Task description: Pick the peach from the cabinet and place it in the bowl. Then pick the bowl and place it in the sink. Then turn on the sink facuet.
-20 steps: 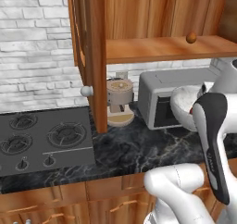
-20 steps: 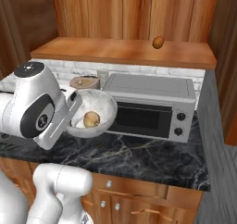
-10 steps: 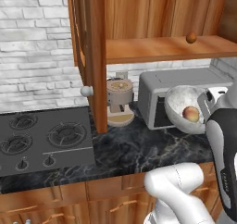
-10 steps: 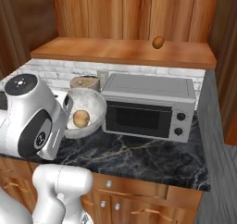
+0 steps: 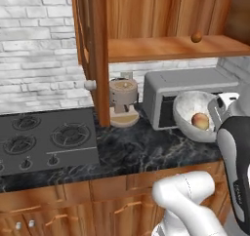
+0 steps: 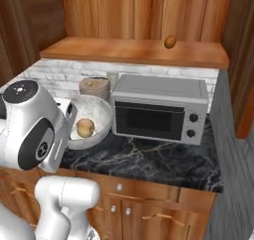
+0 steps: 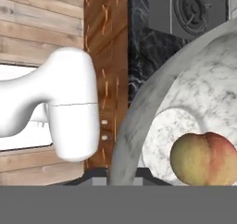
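Note:
My gripper (image 7: 121, 176) is shut on the rim of the whitish marbled bowl (image 7: 139, 112) and holds it tilted in the air above the counter. The peach (image 7: 206, 159) lies inside the bowl (image 5: 191, 112), low against its wall. The left base view shows the peach (image 5: 200, 121) in front of the toaster oven, and the right base view shows the bowl (image 6: 94, 116) and the peach (image 6: 85, 128) beside my arm. The wooden cabinet (image 5: 166, 49) hangs above with its door swung open. The sink and the sink faucet are out of view.
A grey toaster oven (image 6: 159, 108) stands on the dark marble counter (image 5: 141, 149) right behind the bowl. A beige coffee machine (image 5: 123, 103) sits under the cabinet door, a black stove (image 5: 44, 137) lies to the left. A small round fruit (image 5: 196, 37) rests on the cabinet shelf.
My arm has swung out to the side, clearing the left base view of the bowl. The bowl with the peach stays held and has shifted only slightly in front of the oven.

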